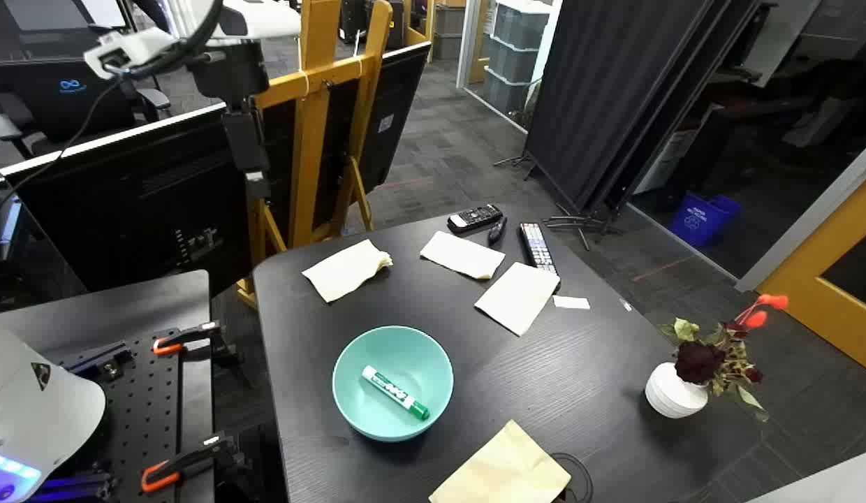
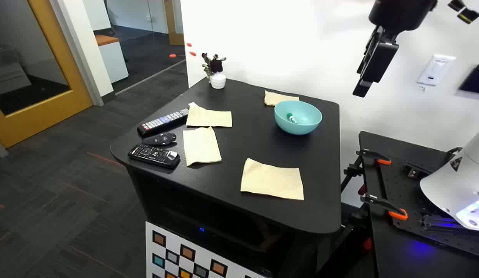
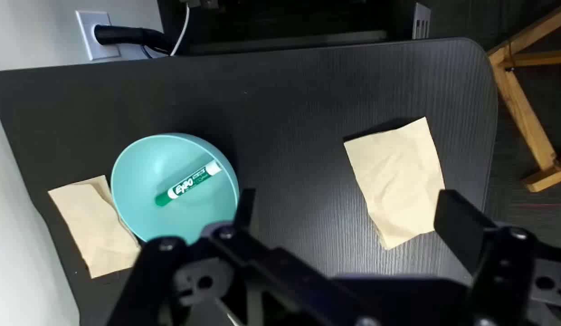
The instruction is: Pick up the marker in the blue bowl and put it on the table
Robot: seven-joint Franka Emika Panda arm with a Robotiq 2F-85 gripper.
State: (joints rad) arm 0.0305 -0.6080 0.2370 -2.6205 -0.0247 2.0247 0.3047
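In an exterior view, the robot's white base (image 1: 45,412) stands at the near left, a blue light (image 1: 10,475) glowing on it; the arm's white end (image 1: 260,19) sits high at left. The black gripper (image 3: 346,195) points down, its two fingers (image 3: 459,222) spread wide, left and right, in the wrist view.

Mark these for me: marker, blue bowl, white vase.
Marker (image 3: 188,183), wrist view: on the printed label, mid-barrel.
Blue bowl (image 1: 415,363), in an exterior view: on its bare inner surface.
White vase (image 1: 674,392), in an exterior view: on its rounded body, below the flowers.
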